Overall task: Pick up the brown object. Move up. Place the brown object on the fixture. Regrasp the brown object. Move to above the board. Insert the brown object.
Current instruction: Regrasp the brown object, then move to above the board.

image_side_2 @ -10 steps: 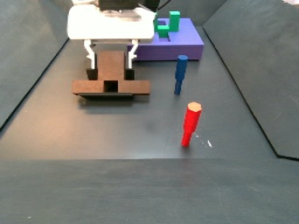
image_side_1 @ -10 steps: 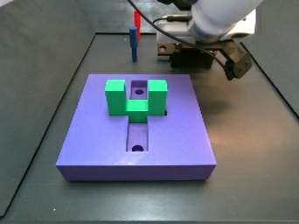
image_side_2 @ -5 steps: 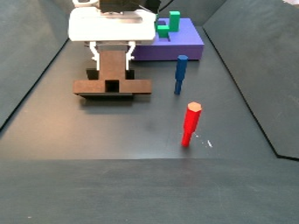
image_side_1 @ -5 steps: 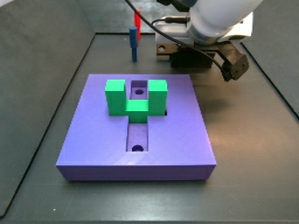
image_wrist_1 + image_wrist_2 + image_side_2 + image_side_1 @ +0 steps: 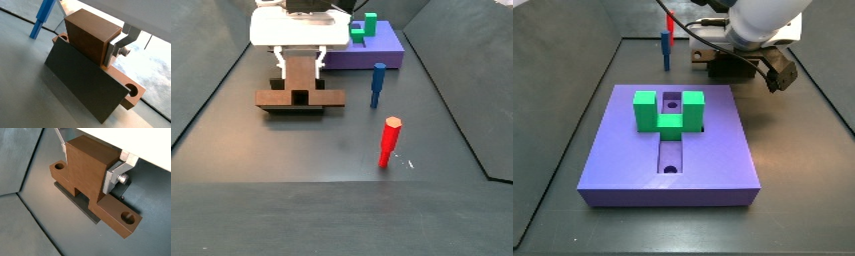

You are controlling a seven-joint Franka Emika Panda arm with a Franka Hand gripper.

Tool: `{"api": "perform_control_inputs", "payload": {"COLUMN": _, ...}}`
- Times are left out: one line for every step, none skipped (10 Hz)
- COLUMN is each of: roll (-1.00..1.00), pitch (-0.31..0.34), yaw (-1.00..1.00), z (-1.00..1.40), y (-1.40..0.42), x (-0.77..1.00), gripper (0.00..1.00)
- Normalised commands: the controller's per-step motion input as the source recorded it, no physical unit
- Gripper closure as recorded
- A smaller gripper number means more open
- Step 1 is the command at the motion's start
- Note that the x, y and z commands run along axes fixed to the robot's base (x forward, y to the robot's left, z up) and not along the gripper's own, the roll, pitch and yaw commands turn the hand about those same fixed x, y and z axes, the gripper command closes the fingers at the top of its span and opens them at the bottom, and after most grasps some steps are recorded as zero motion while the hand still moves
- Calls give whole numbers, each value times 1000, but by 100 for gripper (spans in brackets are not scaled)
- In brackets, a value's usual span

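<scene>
- Hand (image 5: 298, 72) is low over the dark floor, beyond the far end of the board (image 5: 673, 150) in a side view, with the white arm body above it.
- Brown object (image 5: 299, 99) rests on a dark holder under the hand; its raised middle part runs up between the fingers.
- In both wrist views the brown object (image 5: 93, 183) shows as a flat bar with a round hole at each end and a tall block in the middle.
- A silver finger (image 5: 117, 174) presses flat against one side of the raised block; the opposite finger is hidden behind the block.
- Hand is narrowed onto the brown object's middle part and grips it.
- A dark flat plate (image 5: 83, 82) stands along one long side of the bar in a wrist view; cannot tell whether this is the fixture.
- Board is a purple slab with a central slot and a round hole near its close end, carrying a green U-shaped block (image 5: 668, 110).
- Blue peg (image 5: 377, 84) stands upright between the brown object and the red peg (image 5: 389, 142), apart from both.
- Blue peg (image 5: 43, 18) also shows in a wrist view, just beyond one end of the bar.
- In a side view the brown object is mostly hidden behind the hand (image 5: 748, 65).
</scene>
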Motion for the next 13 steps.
{"api": "perform_control_inputs", "payload": {"roll": 0, "pitch": 0, "yaw": 0, "z": 0, "y": 0, "x": 0, "gripper": 100}}
{"api": "perform_control_inputs", "payload": {"roll": 0, "pitch": 0, "yaw": 0, "z": 0, "y": 0, "x": 0, "gripper": 100}}
{"api": "perform_control_inputs", "payload": {"roll": 0, "pitch": 0, "yaw": 0, "z": 0, "y": 0, "x": 0, "gripper": 100}}
{"api": "perform_control_inputs", "payload": {"roll": 0, "pitch": 0, "yaw": 0, "z": 0, "y": 0, "x": 0, "gripper": 100}}
{"api": "perform_control_inputs", "payload": {"roll": 0, "pitch": 0, "yaw": 0, "z": 0, "y": 0, "x": 0, "gripper": 100}}
{"api": "perform_control_inputs", "payload": {"roll": 0, "pitch": 0, "yaw": 0, "z": 0, "y": 0, "x": 0, "gripper": 100}}
{"api": "perform_control_inputs", "payload": {"roll": 0, "pitch": 0, "yaw": 0, "z": 0, "y": 0, "x": 0, "gripper": 100}}
{"api": "perform_control_inputs", "payload": {"roll": 0, "pitch": 0, "yaw": 0, "z": 1400, "y": 0, "x": 0, "gripper": 100}}
{"api": "perform_control_inputs", "payload": {"roll": -49, "pitch": 23, "yaw": 12, "z": 1400, "y": 3, "x": -26, "gripper": 100}}
{"api": "perform_control_inputs", "payload": {"roll": -96, "pitch": 12, "yaw": 7, "z": 1400, "y": 12, "x": -38, "gripper": 100}}
{"api": "perform_control_inputs", "payload": {"roll": -64, "pitch": -5, "yaw": 14, "z": 1400, "y": 22, "x": -44, "gripper": 100}}
{"api": "perform_control_inputs", "payload": {"roll": -31, "pitch": 14, "yaw": 10, "z": 1400, "y": 12, "x": -39, "gripper": 100}}
{"api": "perform_control_inputs", "payload": {"roll": -4, "pitch": 12, "yaw": 7, "z": 1400, "y": 8, "x": -41, "gripper": 100}}
